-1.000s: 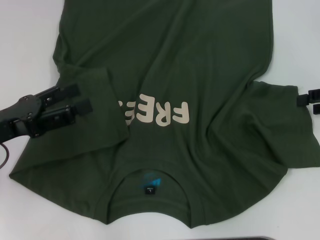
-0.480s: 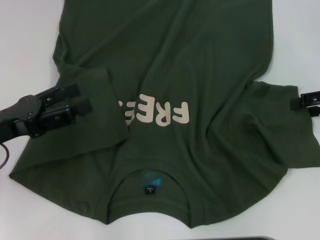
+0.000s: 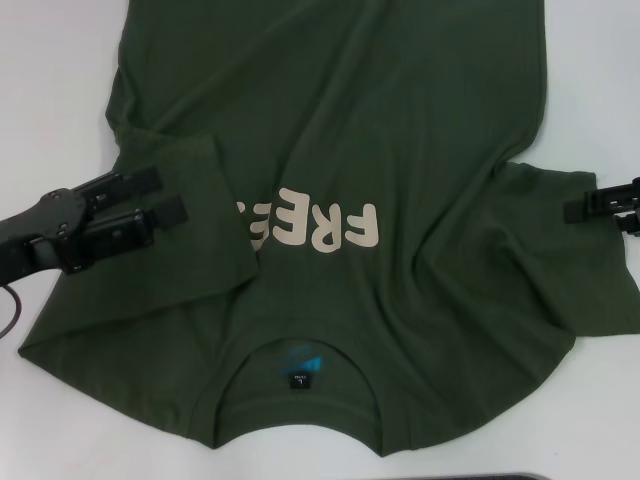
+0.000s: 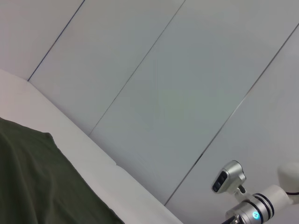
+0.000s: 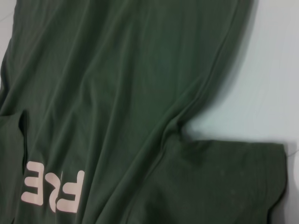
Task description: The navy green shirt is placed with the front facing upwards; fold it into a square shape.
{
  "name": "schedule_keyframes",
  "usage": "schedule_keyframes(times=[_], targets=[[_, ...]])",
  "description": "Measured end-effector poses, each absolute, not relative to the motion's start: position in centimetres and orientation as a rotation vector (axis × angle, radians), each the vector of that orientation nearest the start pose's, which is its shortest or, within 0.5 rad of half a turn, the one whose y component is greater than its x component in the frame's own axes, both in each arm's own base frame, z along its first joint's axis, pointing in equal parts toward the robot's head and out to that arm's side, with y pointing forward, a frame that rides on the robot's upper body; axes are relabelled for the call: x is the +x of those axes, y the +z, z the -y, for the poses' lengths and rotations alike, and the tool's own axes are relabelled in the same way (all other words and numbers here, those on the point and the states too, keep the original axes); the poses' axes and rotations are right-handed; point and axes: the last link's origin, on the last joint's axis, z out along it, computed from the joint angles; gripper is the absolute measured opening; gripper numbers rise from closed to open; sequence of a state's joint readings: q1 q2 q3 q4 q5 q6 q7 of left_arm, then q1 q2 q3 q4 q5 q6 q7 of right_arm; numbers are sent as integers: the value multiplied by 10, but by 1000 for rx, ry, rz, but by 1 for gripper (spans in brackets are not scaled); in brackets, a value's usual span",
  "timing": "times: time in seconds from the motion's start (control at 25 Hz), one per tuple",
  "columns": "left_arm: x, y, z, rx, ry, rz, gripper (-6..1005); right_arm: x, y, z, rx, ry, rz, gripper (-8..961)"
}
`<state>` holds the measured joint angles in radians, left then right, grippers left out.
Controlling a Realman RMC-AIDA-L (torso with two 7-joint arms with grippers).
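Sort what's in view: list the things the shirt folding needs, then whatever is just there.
Needed:
- dark olive-green cotton T-shirt with cream "FREE" lettering
- left gripper, over the folded-in sleeve
- right gripper, at the spread sleeve's edge

Just there:
- white table
- grey panelled wall

My head camera looks steeply down on the dark olive green shirt (image 3: 380, 150) spread across the desk (image 3: 50, 90). My right wrist camera looks down close on that shirt's lettering (image 5: 53, 191), also seen from my head. My left wrist camera faces outward along the desk edge toward a panelled wall (image 4: 177, 84).
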<state>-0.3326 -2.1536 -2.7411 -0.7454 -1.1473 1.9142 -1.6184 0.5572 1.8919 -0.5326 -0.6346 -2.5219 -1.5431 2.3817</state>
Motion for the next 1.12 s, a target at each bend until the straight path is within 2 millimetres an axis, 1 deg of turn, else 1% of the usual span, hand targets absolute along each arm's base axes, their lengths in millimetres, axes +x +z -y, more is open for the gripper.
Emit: schedule_keyframes(times=[0.28,0.48,0.72,0.96,1.12], targets=[[-287,26,-248,-2518,-1170,1093,949,346,67,-324,-2130,183,-1969,823],[-287,26,-249,-2519,-1170,1092,948,339,64,-325,-2179,190,-1963,824],[-287,28,-248,-2514,-1182,1086,948,339,64,-326,-2182,171,-1955,822],[-286,29,-249,-2516,-1187,1090,948,337,63,-324,-2207,145,-1948,630],[-286,29,-250,-2514,-1188,1092,948,337,63,-324,-2209,144,-1949,543]])
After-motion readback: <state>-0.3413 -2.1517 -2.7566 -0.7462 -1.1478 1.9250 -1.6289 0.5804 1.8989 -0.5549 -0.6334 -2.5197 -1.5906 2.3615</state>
